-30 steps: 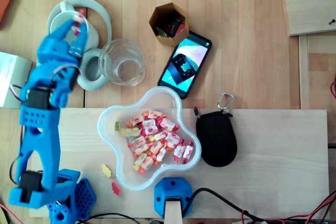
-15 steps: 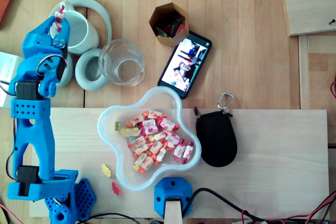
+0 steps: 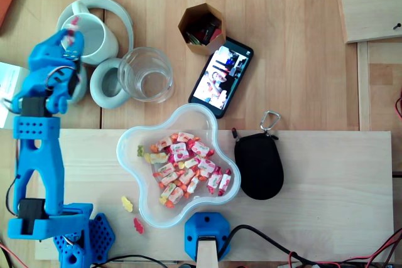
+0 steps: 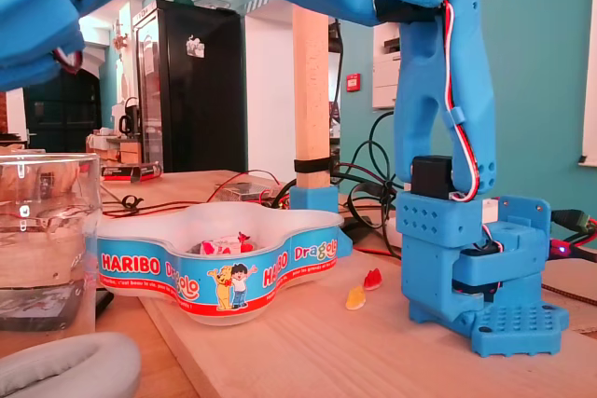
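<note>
Roughly, largest first. Pale wooden counter, smooth grain. My blue printed-plastic arm, matte and blocky. Clover-shaped bowl, thin translucent plastic with a printed band, holding a heap of glossy wrapped sweets. Grey-green headphones, soft padded cushions. Black pouch, oval, fabric. Phone, flat and glassy. White mug, glazed and round. Clear tumbler. Hexagonal brown cup. Two gummies loose on the board.

My tool is clenched on one pink-and-white wrapped sweet, at the mug's left rim.

Progress, by my reading: one sweet out of the bowl, not let go; what shows of the mug's inside looks bare; the heap remains.
</note>
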Controlling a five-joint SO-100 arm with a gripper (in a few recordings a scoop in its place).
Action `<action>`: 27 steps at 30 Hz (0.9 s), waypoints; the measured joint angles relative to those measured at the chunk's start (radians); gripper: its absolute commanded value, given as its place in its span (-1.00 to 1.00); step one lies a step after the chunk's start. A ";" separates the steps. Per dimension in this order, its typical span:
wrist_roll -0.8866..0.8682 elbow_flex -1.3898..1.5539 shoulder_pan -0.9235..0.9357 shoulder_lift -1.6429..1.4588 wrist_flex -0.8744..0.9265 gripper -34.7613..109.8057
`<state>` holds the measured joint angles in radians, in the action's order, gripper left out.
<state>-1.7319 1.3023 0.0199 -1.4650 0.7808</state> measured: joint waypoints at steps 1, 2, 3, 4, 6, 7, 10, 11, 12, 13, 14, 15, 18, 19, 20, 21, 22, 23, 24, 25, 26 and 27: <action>0.000 0.000 -0.008 0.002 0.000 -0.55; 0.000 0.000 -0.012 0.002 0.000 -0.55; -0.005 0.000 -0.014 0.003 0.000 -0.55; -0.009 -0.002 -0.014 0.014 0.000 -0.55; -0.009 0.000 -0.014 0.043 0.000 -0.55; -0.009 0.000 -0.014 0.054 0.000 -0.55; -0.009 0.000 -0.023 0.071 0.000 -0.55; -0.009 0.000 -0.028 0.075 0.000 -0.55; -0.009 -0.002 -0.029 0.083 0.000 -0.55; -0.009 -0.002 -0.029 0.086 0.000 -0.55; -0.009 0.000 -0.031 0.089 0.000 -0.55; -0.009 0.000 -0.031 0.089 0.000 -0.55; -0.009 0.000 -0.031 0.089 0.000 -0.55; -0.009 0.000 -0.031 0.089 0.000 -0.55; -0.009 0.000 -0.031 0.089 0.000 -0.55; -0.009 0.000 -0.031 0.089 0.000 -0.55; -0.009 0.000 -0.031 0.089 0.000 -0.55; -0.009 0.000 -0.029 0.089 0.000 -0.55; -0.009 0.000 -0.028 0.089 0.000 -0.55; -0.009 0.000 -0.026 0.089 0.000 -0.54; -0.009 0.000 -0.026 0.089 0.000 -0.54; -0.009 0.000 -0.026 0.089 0.000 -0.54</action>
<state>-1.7411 1.3023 -0.0061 -1.3760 0.7808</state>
